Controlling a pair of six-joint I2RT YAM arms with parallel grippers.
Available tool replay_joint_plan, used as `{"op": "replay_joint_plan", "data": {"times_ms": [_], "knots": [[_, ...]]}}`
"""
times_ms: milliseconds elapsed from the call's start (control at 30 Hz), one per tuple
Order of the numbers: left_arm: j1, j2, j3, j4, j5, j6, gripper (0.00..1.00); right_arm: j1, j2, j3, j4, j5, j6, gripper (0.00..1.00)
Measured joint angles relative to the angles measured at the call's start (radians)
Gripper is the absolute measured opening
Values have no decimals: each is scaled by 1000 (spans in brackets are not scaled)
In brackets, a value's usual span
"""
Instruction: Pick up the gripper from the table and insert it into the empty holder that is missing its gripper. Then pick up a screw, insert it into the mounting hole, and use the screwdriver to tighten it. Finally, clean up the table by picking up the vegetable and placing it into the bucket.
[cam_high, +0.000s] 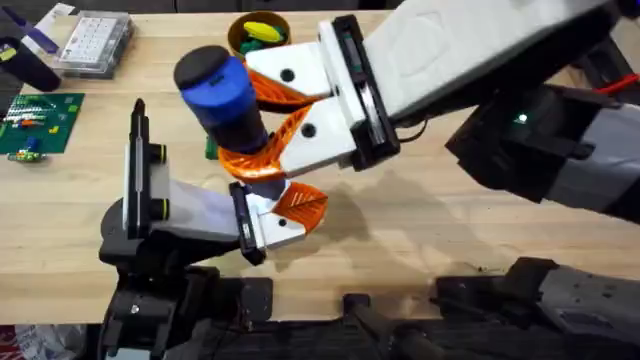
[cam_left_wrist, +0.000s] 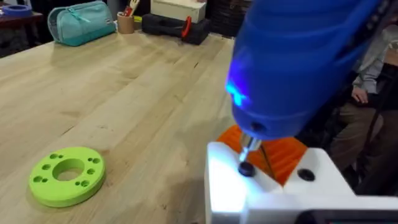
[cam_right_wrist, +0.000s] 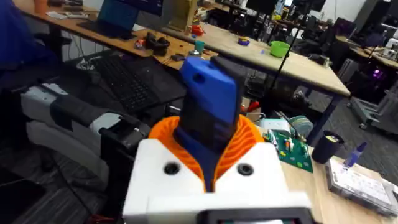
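Screwdriver (cam_high: 222, 92) stands near upright at upper left overhead, clamped between my right gripper's (cam_high: 262, 125) orange pads, its tip on the screw (cam_left_wrist: 246, 168) in the holder's (cam_high: 185, 212) white block just below. The left gripper is shut.
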Motion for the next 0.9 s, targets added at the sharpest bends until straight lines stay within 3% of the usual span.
{"op": "replay_joint_plan", "data": {"times_ms": [900], "knots": [[0,0,0,0,0,0,11,0,2,0,-3,0,-1,29]]}}
